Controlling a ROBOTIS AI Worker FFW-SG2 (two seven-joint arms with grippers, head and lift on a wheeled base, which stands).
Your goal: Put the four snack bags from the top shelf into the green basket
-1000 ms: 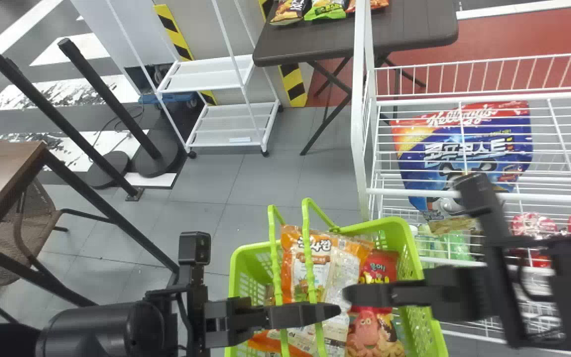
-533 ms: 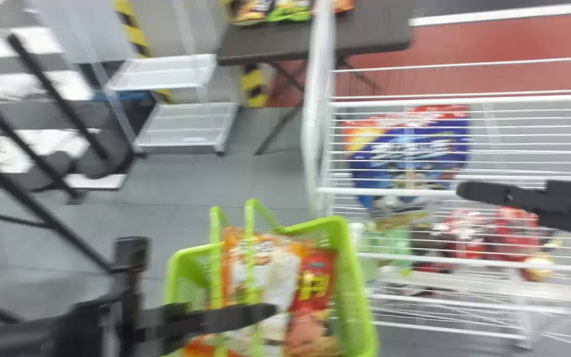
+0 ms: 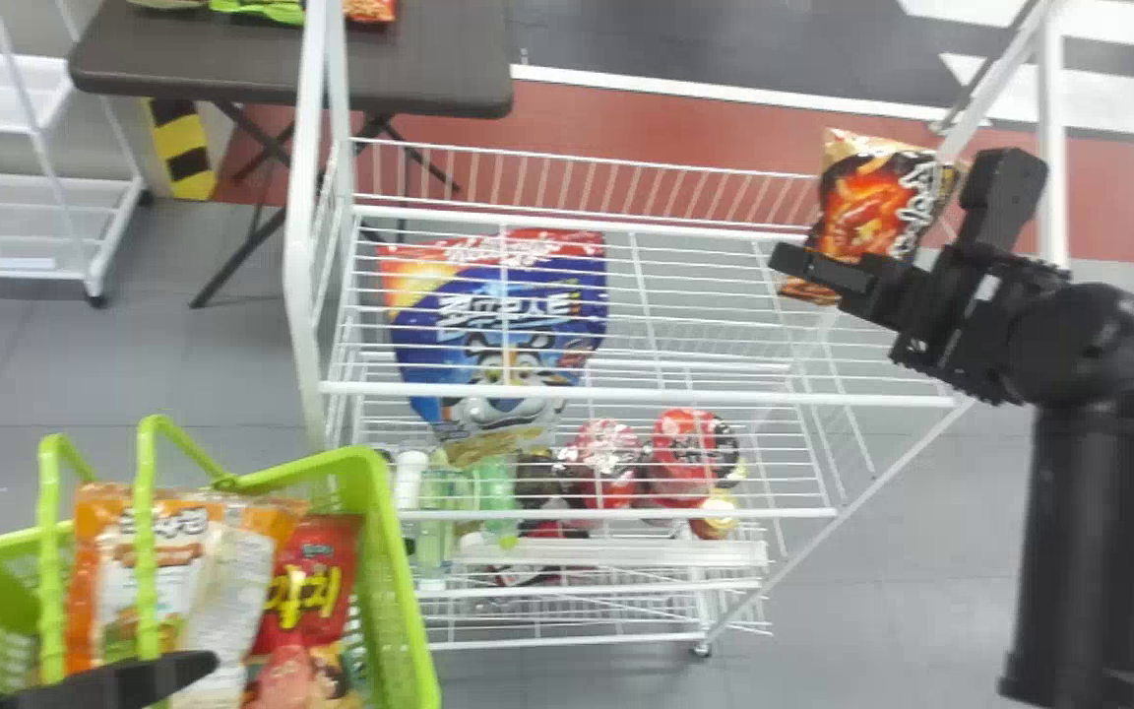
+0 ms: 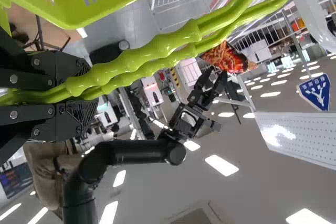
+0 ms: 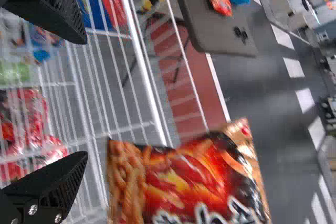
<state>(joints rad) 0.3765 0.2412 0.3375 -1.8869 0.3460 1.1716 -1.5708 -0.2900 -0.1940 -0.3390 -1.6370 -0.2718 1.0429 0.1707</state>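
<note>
The right gripper (image 3: 803, 266) is at the right end of the white rack, in front of a dark orange snack bag (image 3: 867, 202) on the top shelf. In the right wrist view the right gripper (image 5: 85, 98) is open, its fingers wide apart, with the snack bag (image 5: 184, 182) beyond and to one side of them. At the green basket (image 3: 400, 581) is the left gripper (image 3: 124, 681); the left wrist view has the left gripper (image 4: 86, 94) shut on the basket's handles (image 4: 157, 51). Inside the basket lie an orange-and-white bag (image 3: 168, 551) and a red bag (image 3: 311, 581).
Beneath the top wires of the rack (image 3: 626, 396) are a large blue bag (image 3: 498, 315), red packs (image 3: 690, 448) and green bottles (image 3: 498, 502). The rack's white post (image 3: 303, 226) rises beside the basket. A dark table (image 3: 409, 59) with snacks stands farther back.
The head view has swung to the right, so basket and rack lie farther left in it. My right arm has gone from over the basket to the rack's right end. The orange snack bag has come into view.
</note>
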